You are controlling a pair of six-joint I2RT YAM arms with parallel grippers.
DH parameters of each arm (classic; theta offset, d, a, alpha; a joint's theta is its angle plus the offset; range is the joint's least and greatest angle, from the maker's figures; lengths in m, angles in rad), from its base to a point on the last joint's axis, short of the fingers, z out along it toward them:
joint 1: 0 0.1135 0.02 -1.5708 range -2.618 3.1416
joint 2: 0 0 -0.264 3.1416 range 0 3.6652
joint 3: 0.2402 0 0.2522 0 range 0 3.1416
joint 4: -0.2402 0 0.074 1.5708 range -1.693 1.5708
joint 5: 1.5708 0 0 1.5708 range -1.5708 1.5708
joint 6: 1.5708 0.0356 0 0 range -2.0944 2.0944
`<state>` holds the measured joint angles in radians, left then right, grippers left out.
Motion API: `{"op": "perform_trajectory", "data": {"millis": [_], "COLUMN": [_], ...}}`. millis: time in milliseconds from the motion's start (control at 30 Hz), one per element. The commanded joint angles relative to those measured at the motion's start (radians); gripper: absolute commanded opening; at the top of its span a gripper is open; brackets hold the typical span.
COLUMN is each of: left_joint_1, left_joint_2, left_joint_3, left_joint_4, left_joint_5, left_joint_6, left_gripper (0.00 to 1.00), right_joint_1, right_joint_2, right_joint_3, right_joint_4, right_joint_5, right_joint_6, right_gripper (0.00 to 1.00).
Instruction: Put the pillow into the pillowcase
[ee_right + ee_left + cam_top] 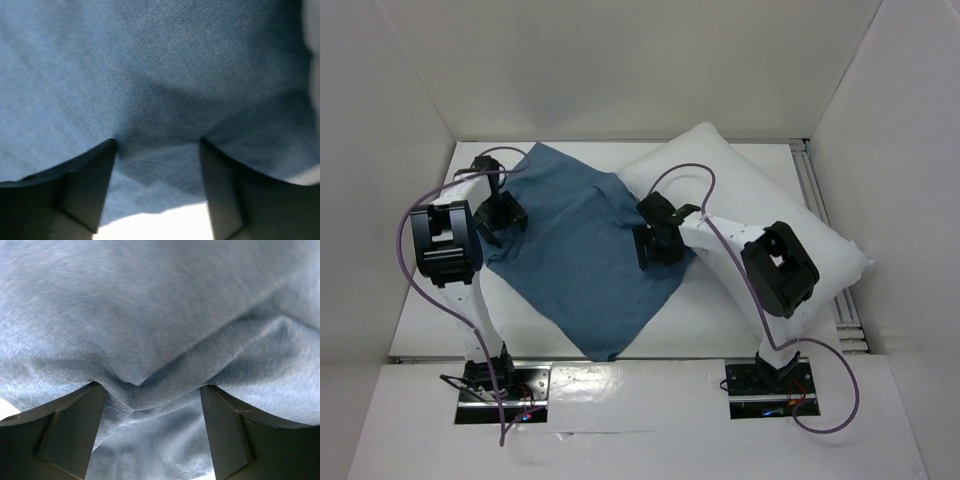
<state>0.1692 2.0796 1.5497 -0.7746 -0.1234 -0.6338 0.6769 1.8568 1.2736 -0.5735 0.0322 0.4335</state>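
The dusty-blue pillowcase (582, 262) lies spread and wrinkled over the middle of the table. To its right, the plump white pillow (760, 190) rests at a slant, its far-left end against the cloth's right edge. My left gripper (503, 228) is down on the cloth's left edge. In the left wrist view the left gripper (152, 390) is open, with a raised fold of pillowcase (150, 315) between the wide-apart fingers. My right gripper (656, 252) sits on the cloth's right edge beside the pillow. Seen from its own wrist, the right gripper (157, 142) is open over pillowcase (150, 65).
White walls close in the table (700, 320) at the back and both sides. A metal rail (812, 190) runs along the right edge. Purple cables (415, 270) loop from both arms, whose bases (500, 385) stand at the near edge.
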Motion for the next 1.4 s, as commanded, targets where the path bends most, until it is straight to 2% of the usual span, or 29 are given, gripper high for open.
{"op": "perform_trajectory", "data": {"millis": [0,33,67,167,200,267,333,467,533,600,633,733,767,800,900,1000,1067,1100,1133,1233,1267,1300,1367], "left_joint_1": [0.122,0.154,0.17,0.231,0.248,0.277,0.277,0.236,0.187,0.153,0.117,0.058,0.046,0.033,-0.014,-0.092,-0.167,-0.196,-0.229,-0.38,-0.425,-0.51,-0.588], "left_joint_2": [0.053,0.042,0.042,0.02,-0.007,-0.032,-0.05,-0.104,-0.124,-0.166,-0.185,-0.258,-0.271,-0.283,-0.328,-0.374,-0.385,-0.401,-0.42,-0.449,-0.458,-0.458,-0.426], "left_joint_3": [0.006,0.006,-0.003,-0.04,-0.054,-0.101,-0.111,-0.084,-0.051,-0.005,0.009,0.075,0.099,0.125,0.213,0.234,0.202,0.181,0.13,0.037,-0.018,-0.034,-0.034], "left_joint_4": [-0.009,-0.009,-0.009,-0.009,-0.009,0.0,0.0,0.0,-0.035,-0.06,-0.072,-0.091,-0.109,-0.135,-0.155,-0.155,-0.141,-0.123,-0.109,-0.031,-0.008,0.012,0.024], "left_joint_5": [-0.053,-0.062,-0.071,-0.123,-0.134,-0.134,-0.134,-0.107,-0.116,-0.137,-0.154,-0.197,-0.208,-0.22,-0.239,-0.26,-0.25,-0.225,-0.15,-0.021,0.0,0.001,-0.022], "left_joint_6": [-0.049,-0.049,-0.049,-0.058,-0.075,-0.086,-0.086,-0.018,-0.009,-0.009,-0.009,-0.009,-0.009,-0.009,0.0,0.023,0.077,0.106,0.153,0.186,0.186,0.186,0.149], "left_gripper": [0.88,0.87,0.87,0.87,0.87,0.87,0.87,0.9,0.92,0.93,0.93,0.96,0.96,0.98,0.98,0.98,0.94,0.9,0.81,0.8,0.8,0.8,0.8], "right_joint_1": [0.013,0.013,0.013,0.013,0.013,0.013,0.024,0.046,0.055,0.055,0.055,0.055,0.055,0.055,0.055,0.041,0.004,-0.006,-0.038,-0.109,-0.167,-0.198,-0.296], "right_joint_2": [0.03,0.062,0.08,0.169,0.189,0.253,0.309,0.397,0.388,0.352,0.304,0.193,0.165,0.139,0.036,-0.073,-0.146,-0.171,-0.194,-0.28,-0.298,-0.326,-0.337], "right_joint_3": [-0.008,0.007,0.038,0.125,0.142,0.194,0.262,0.466,0.524,0.544,0.544,0.553,0.553,0.553,0.54,0.486,0.442,0.428,0.411,0.336,0.316,0.284,0.274], "right_joint_4": [0.125,0.136,0.136,0.126,0.126,0.15,0.15,0.074,0.064,0.064,0.076,0.086,0.086,0.086,0.064,0.052,0.041,0.041,0.026,-0.005,-0.02,-0.04,-0.064], "right_joint_5": [0.009,0.0,0.009,0.037,0.066,0.075,0.065,0.084,0.062,0.041,0.032,0.032,0.032,0.032,0.089,0.147,0.176,0.213,0.228,0.27,0.282,0.282,0.221], "right_joint_6": [0.021,0.021,0.021,-0.002,-0.002,-0.025,-0.047,-0.084,-0.084,-0.093,-0.093,-0.113,-0.113,-0.124,-0.124,-0.133,-0.122,-0.113,-0.113,-0.104,-0.093,-0.084,-0.084], "right_gripper": [0.68,0.62,0.51,0.31,0.17,0.07,0.0,0.0,0.13,0.21,0.38,0.58,0.7,0.74,0.83,0.86,0.87,0.89,0.9,0.92,0.95,1.0,1.0]}}
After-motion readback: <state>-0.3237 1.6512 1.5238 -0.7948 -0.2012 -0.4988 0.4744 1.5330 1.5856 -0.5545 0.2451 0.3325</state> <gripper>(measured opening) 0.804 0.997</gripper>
